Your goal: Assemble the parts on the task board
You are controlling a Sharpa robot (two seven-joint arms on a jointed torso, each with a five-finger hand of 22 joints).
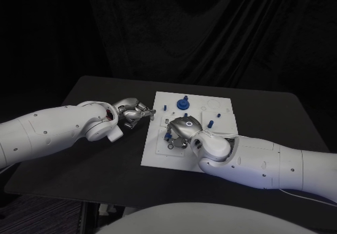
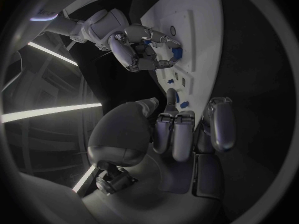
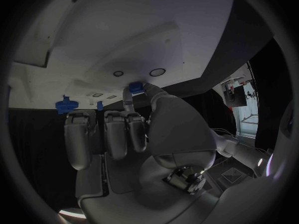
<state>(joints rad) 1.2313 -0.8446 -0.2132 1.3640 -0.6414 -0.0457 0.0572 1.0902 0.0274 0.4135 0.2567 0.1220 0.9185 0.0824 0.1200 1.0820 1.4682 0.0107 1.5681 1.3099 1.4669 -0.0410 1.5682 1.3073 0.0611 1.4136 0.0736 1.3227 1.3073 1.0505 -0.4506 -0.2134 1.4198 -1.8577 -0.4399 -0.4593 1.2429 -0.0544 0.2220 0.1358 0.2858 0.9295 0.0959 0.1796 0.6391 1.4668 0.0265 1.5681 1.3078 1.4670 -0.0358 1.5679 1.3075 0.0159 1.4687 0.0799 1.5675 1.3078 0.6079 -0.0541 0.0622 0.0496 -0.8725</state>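
Observation:
The white task board (image 1: 160, 155) lies mid-table. My right hand (image 1: 182, 128) hovers over its middle and pinches a small blue part (image 3: 136, 87) between thumb and finger, close to two round holes (image 3: 157, 72) in the board (image 3: 124, 40). The left wrist view shows that hand (image 2: 134, 45) with the blue part (image 2: 176, 53) against the board (image 2: 202, 30). My left hand (image 1: 135, 114) sits at the board's left edge, holding nothing, fingers (image 2: 179, 134) stretched toward the edge. A larger blue part (image 1: 182, 103) stands near the board's far side.
Several small blue parts stand on the board, among them one (image 1: 163, 106) at the far left and one (image 1: 218, 115) at the right. Black tabletop (image 1: 77, 161) surrounds the board, with open room left and front.

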